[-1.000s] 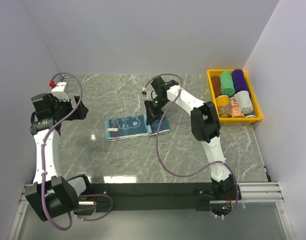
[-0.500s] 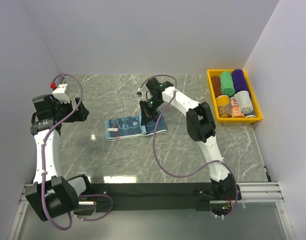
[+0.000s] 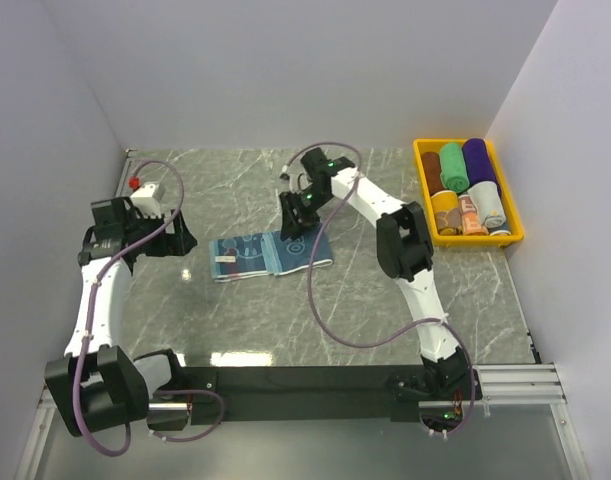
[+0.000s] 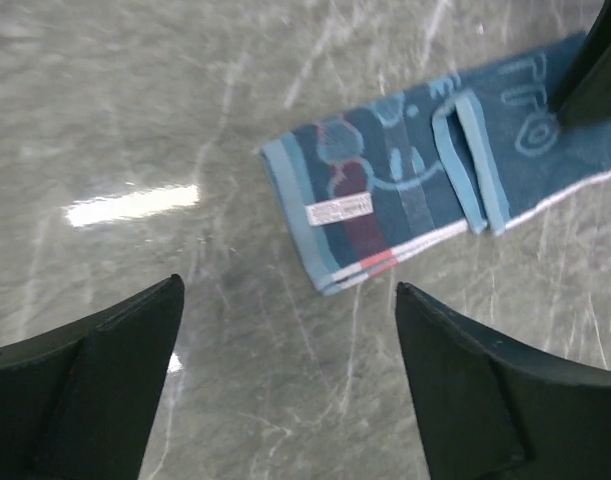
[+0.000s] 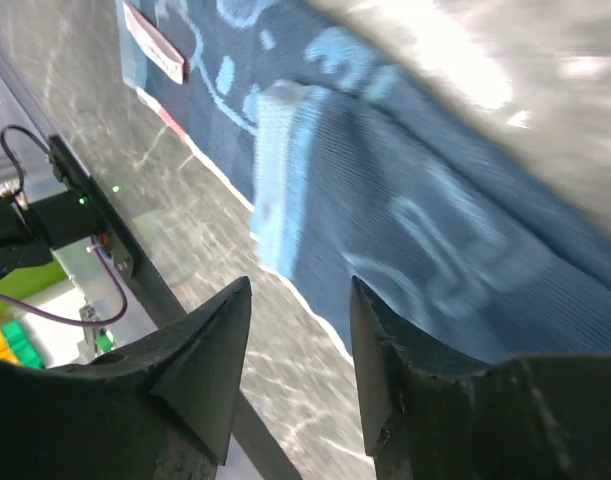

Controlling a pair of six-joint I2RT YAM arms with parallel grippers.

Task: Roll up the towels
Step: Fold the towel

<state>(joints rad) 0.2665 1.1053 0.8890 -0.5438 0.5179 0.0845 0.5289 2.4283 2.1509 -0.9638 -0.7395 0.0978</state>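
Note:
A blue towel with white print point(image 3: 255, 254) lies flat on the marble table, its white label near the left end. Its right end is folded back over itself, and the pale-blue hem point(image 4: 467, 160) shows as a strip across the cloth. My right gripper point(image 3: 291, 228) hovers just over that fold, jaws apart. In the right wrist view the right gripper point(image 5: 300, 285) holds nothing, with the towel point(image 5: 405, 210) under it. My left gripper point(image 3: 183, 240) is wide open, left of the towel. The left wrist view shows bare table between the left gripper point(image 4: 288, 287) fingers and the towel point(image 4: 385, 190) beyond.
A yellow bin point(image 3: 421, 150) stands at the back right, holding rolled towels: green point(image 3: 452, 165), purple point(image 3: 476, 158), brown point(image 3: 432, 170), orange point(image 3: 445, 210) and grey point(image 3: 488, 200). White walls close the table on three sides.
My right gripper carried the towel's right end leftward, folding it over, then opened and let go. My left arm swung right, closer to the towel.

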